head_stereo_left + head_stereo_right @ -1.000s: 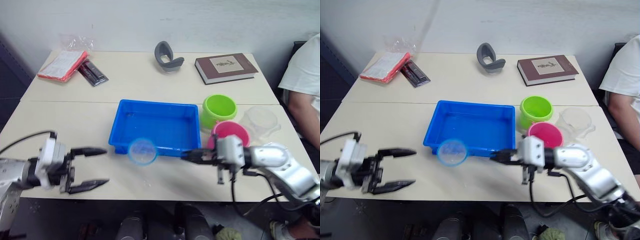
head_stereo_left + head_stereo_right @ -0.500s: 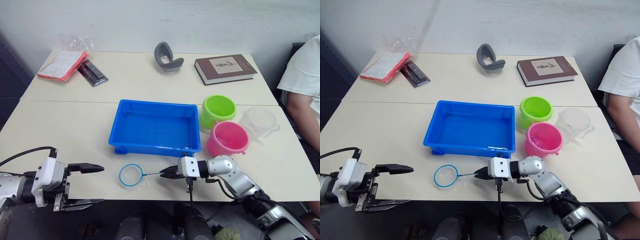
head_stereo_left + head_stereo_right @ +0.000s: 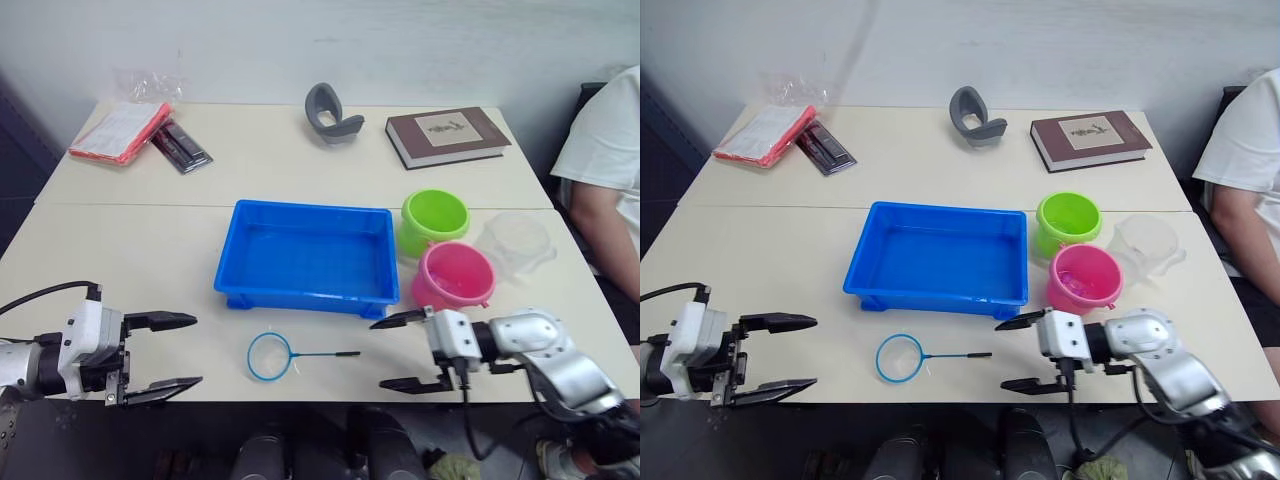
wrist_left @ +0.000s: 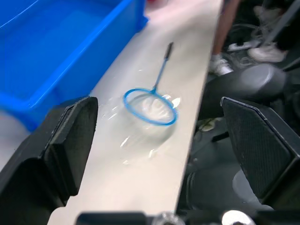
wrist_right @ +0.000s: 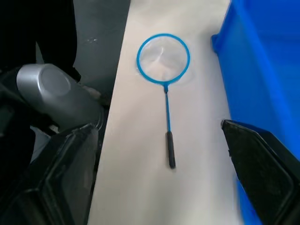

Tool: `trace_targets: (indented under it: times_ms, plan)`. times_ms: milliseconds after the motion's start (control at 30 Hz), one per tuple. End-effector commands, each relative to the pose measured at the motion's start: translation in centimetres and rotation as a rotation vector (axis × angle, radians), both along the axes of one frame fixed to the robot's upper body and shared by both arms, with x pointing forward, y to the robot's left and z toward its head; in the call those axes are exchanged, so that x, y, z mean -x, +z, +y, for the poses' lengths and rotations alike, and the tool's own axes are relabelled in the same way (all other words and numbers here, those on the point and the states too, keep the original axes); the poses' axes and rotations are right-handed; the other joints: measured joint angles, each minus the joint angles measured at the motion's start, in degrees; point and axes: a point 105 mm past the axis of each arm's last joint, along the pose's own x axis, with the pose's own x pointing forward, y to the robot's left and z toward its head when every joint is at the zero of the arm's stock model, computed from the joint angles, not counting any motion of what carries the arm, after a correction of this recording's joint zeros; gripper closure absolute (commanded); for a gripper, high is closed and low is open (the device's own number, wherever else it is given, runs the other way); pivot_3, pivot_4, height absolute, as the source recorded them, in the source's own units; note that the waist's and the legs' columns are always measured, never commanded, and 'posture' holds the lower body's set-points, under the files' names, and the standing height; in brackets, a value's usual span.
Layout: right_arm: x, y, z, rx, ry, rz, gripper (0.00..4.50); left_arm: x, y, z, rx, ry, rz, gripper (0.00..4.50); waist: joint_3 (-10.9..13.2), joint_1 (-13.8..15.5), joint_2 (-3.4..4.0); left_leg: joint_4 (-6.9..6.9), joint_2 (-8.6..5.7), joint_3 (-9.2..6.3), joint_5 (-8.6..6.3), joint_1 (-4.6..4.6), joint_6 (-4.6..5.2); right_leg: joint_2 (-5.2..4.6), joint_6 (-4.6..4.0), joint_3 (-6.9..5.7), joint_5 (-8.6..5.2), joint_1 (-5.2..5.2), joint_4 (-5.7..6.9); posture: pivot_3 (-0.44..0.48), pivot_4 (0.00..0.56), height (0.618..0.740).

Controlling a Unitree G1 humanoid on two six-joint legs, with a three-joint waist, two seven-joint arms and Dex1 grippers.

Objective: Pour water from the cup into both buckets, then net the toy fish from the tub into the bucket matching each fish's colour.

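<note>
The net [image 3: 270, 356] is lying flat on the worktop [image 3: 140, 270], handle tip just ahead of the right pincer [image 3: 404, 352], whose jaws are being held wide. The left pincer [image 3: 162, 352] is likewise being held wide, empty. A regrasp is probably best made low on the handle, jaws squared across it. Beyond the right pincer, the tub [image 3: 308, 255] appears fishless; something pale is showing inside the pink bucket [image 3: 455, 276], while the green bucket [image 3: 434, 220] and cup [image 3: 518, 241] contents cannot be told.

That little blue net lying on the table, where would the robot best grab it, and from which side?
Probably by the thin dark handle of the net, near its free end, which points toward the open right gripper. The net lies flat in front of the tub, hoop toward the left gripper, so coming from the right side with fingers straddling the handle seems easiest. The mesh hoop looks too flimsy to pinch.
</note>
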Motion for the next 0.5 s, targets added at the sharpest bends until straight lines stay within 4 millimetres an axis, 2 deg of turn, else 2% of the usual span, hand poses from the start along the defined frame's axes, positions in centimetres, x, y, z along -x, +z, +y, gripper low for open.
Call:
trace_targets:
  times_ms: [33, 67, 133, 233, 333, 433, 500]
  plan:
    - [0.3, 4.1, -2.3, -0.08, -0.071, -0.12, 0.07, -0.9, -0.6, 2.8, -0.113, 0.133, -0.045, 0.0, 0.0, 0.0, 0.0, -0.01, 0.01, 0.01, -0.01, 0.02, -0.01, 0.01, -0.02, 0.0, -0.01, 0.0, 0.03, 0.0, 0.15, 0.74]
    - [0.4, 4.6, -2.8, -0.091, -0.081, -0.133, 0.07, -1.0, -0.7, 3.3, -0.119, 0.149, -0.053, 0.0, 0.0, 0.0, -0.01, -0.02, 0.01, 0.03, -0.01, 0.03, -0.01, 0.03, -0.02, 0.01, -0.01, 0.0, 0.04, 0.0, 0.15, 0.74]
    - [-0.4, 6.0, -5.5, -0.046, -0.182, -0.195, 0.07, -1.3, -0.7, 4.2, -0.118, 0.197, -0.081, 0.0, 0.0, 0.1, -0.01, -0.02, 0.04, 0.06, -0.01, 0.05, -0.01, 0.06, -0.03, 0.0, -0.01, 0.0, 0.06, 0.0, 0.15, 0.74]
    - [-0.8, 7.8, -8.4, -0.006, -0.252, -0.225, 0.07, -2.0, -0.7, 5.4, -0.162, 0.254, -0.123, 0.0, 0.0, 0.5, -0.01, -0.01, 0.02, 0.1, -0.06, 0.05, 0.08, 0.01, -0.02, 0.05, -0.01, -0.01, 0.05, 0.0, 0.15, 0.74]
    - [-1.5, 9.0, -9.5, 0.001, -0.266, -0.245, 0.07, -2.6, -0.6, 6.3, -0.196, 0.271, -0.174, 0.0, 0.0, 0.9, -0.02, -0.01, 0.05, 0.1, -0.08, 0.07, 0.08, 0.02, -0.03, 0.04, -0.01, -0.01, 0.03, 0.0, 0.15, 0.74]
    - [-2.4, 8.7, -10.2, 0.035, -0.28, -0.276, 0.07, -3.5, -0.9, 7.8, -0.219, 0.319, -0.201, 0.0, 0.0, 0.9, -0.02, -0.02, 0.07, 0.1, -0.07, 0.07, 0.05, 0.02, -0.08, 0.03, 0.0, -0.03, 0.07, 0.0, 0.15, 0.74]
    - [-2.6, 8.4, -10.7, 0.025, -0.306, -0.273, 0.07, -3.7, -0.7, 7.7, -0.214, 0.302, -0.217, 0.0, 0.0, 0.9, -0.02, -0.03, 0.07, 0.12, -0.06, 0.06, 0.02, 0.02, -0.09, 0.01, -0.01, -0.05, 0.08, 0.0, 0.15, 0.74]
